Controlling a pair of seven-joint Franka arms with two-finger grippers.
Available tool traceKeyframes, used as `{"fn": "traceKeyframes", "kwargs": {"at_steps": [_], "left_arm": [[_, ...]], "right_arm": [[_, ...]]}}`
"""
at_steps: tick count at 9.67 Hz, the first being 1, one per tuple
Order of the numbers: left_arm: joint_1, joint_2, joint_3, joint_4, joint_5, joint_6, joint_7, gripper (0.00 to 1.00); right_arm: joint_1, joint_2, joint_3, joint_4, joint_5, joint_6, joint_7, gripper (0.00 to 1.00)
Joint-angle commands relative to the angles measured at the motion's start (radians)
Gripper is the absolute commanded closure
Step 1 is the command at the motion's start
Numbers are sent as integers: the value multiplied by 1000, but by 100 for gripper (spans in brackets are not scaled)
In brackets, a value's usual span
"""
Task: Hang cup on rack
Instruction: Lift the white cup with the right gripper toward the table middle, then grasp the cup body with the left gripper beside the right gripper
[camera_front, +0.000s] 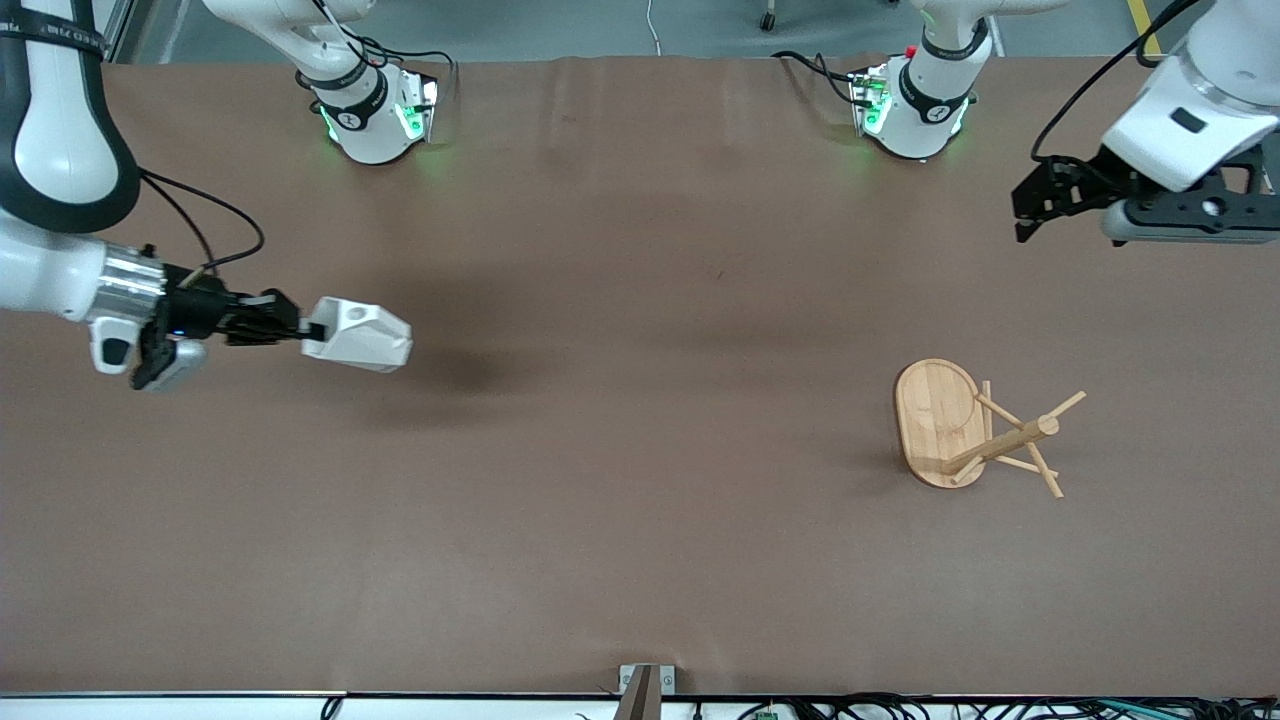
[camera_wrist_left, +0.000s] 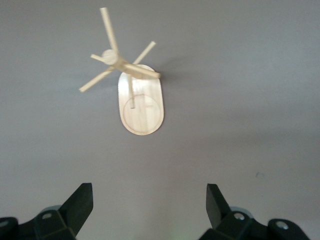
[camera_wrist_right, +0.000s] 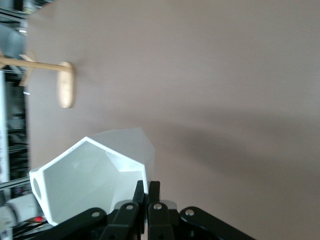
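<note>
From my front view the brown table (camera_front: 640, 560) fills nearly everything, and the rack (camera_front: 945, 425) stands on it toward the left arm's end, its oval base flat and its post carrying thin pegs angled outwards. The left wrist view looks down on the same rack (camera_wrist_left: 141, 105) and shows me the grain of its base and a faint ring on it, which the front view does not show.

My right arm comes in from its end of the table and holds the cup (camera_front: 358, 334) in the air over bare tabletop, well apart from the rack, with a soft shadow on the table beside it. The right gripper (camera_front: 305, 330) is pinching the cup, but from the front I only see black fingers meeting white. The right wrist view fills that in: the fingers (camera_wrist_right: 152, 207) are pressed onto the rim wall of the cup (camera_wrist_right: 92, 182), its polygonal mouth open to the camera, and the rack (camera_wrist_right: 65, 85) shows small in that view.

The left gripper (camera_front: 1030, 205) is moving up over its end of the table. Its wrist view shows the fingertips (camera_wrist_left: 80, 202) spread wide with nothing between them.
</note>
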Motion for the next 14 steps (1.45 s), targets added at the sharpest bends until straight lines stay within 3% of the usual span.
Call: {"fn": "traceKeyframes", "kwargs": {"at_steps": [1, 3, 6, 10, 11, 14], "left_arm": [[-61, 94, -48, 53, -9, 10, 43, 0], [-113, 165, -84, 94, -9, 45, 176, 0], [-117, 202, -166, 95, -34, 97, 345, 0], [-115, 200, -303, 120, -43, 107, 513, 0], [-116, 205, -329, 125, -43, 110, 527, 0], [-118, 214, -383, 159, -42, 127, 547, 0]], "right_arm": [[-2, -1, 95, 11, 227, 2, 2, 100], [1, 37, 175, 30, 446, 10, 1, 100], [13, 126, 292, 106, 603, 12, 2, 100], [21, 248, 395, 188, 663, 9, 10, 100], [28, 253, 402, 188, 718, 9, 8, 100], [33, 256, 454, 188, 740, 7, 7, 100]]}}
